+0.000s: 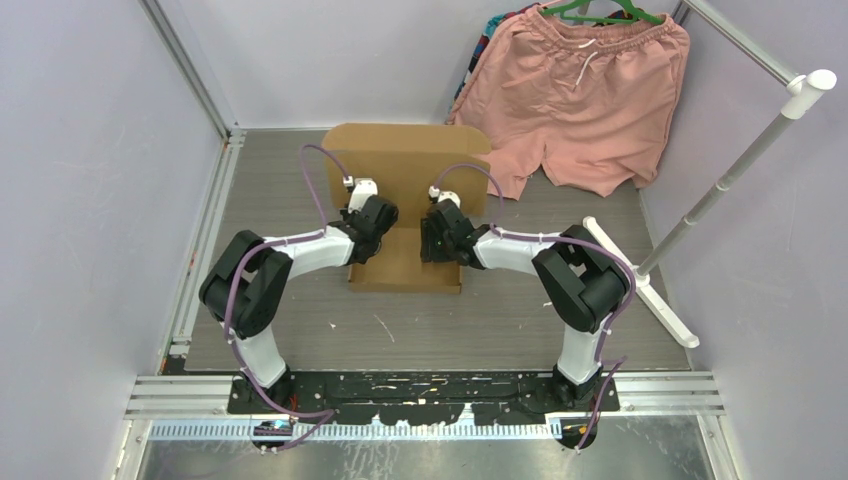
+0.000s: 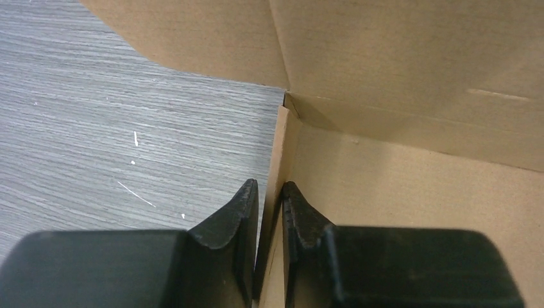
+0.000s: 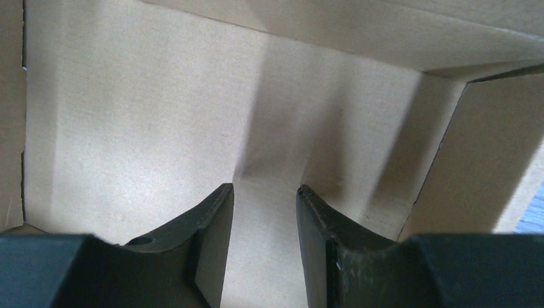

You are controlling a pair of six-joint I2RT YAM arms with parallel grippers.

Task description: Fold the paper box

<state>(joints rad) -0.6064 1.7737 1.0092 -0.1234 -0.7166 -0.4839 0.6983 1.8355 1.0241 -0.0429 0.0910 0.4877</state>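
Observation:
The paper box [image 1: 408,158] is brown corrugated cardboard in the middle of the table, its back panel raised and its shallow base toward me. My left gripper [image 1: 362,243] is at the box's left side. In the left wrist view that gripper [image 2: 270,183] straddles the thin upright left wall [image 2: 282,138], one finger outside over the table and one inside, shut on the wall. My right gripper [image 1: 437,243] is inside the box near its right side. In the right wrist view it [image 3: 265,187] stands open above the box floor [image 3: 128,128], with nothing between its fingers.
Pink shorts [image 1: 580,100] hang on a green hanger at the back right, from a white rack [image 1: 720,190] whose foot [image 1: 650,295] lies on the table's right side. A metal rail [image 1: 205,250] runs along the left edge. The table top [image 2: 96,128] is grey wood grain.

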